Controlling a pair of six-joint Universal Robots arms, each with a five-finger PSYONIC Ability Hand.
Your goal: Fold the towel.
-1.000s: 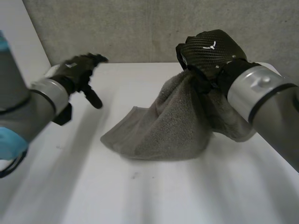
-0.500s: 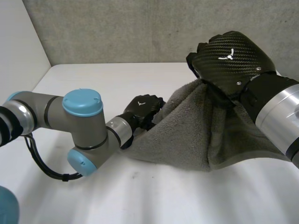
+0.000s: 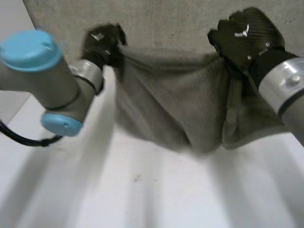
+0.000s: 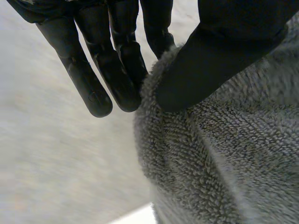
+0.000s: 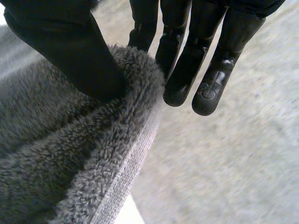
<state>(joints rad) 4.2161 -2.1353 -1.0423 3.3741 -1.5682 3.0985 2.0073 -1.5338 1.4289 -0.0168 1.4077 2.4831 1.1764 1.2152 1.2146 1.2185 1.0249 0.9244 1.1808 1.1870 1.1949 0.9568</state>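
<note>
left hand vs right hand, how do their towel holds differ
The left hand grips the towel at its top edge's left end; the right hand grips toward the right end. Cloth hangs outside the right hand, none outside the left hand. Both pinch it, thumb against fingers.

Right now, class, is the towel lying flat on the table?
No, the towel hangs spread between the left hand and the right hand, each pinching its upper edge.

The white table (image 3: 142, 199) I work at lies under soft light. Behind its far edge rises a rough grey wall (image 3: 166, 23); a paler wall (image 3: 12, 14) flanks its left side.
</note>
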